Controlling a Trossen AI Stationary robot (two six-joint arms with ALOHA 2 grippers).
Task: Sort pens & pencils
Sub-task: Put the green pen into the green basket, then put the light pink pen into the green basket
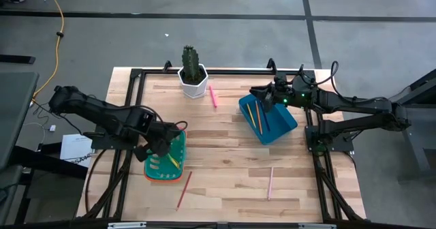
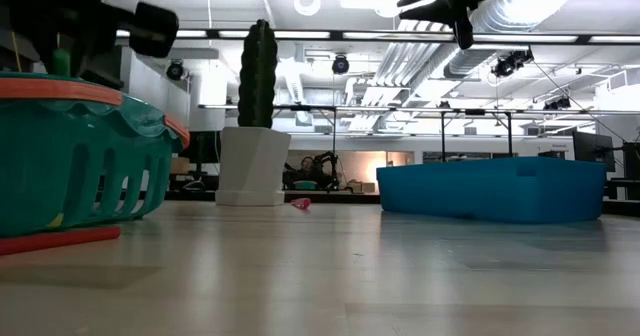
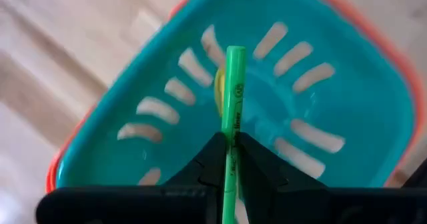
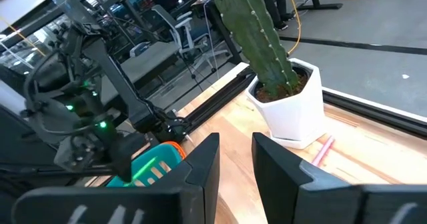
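Left gripper (image 3: 230, 159) pinching green pen (image 3: 232, 111) above teal basket (image 3: 360, 111), with a yellow pen (image 1: 173, 161) inside. Right gripper (image 4: 235, 159) spread, empty, over blue bin (image 1: 279, 125) holding a yellow and an orange pencil (image 1: 258, 116). From high view only: pink pen (image 1: 212, 96) beside cactus pot (image 1: 193, 83), two pencils (image 1: 184, 190) farther off.

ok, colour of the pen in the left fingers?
Green pen, held over the teal basket; clearest in the left wrist view.

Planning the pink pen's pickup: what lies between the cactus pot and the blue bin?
In the high view, only the pink pen lies between cactus pot and blue bin.
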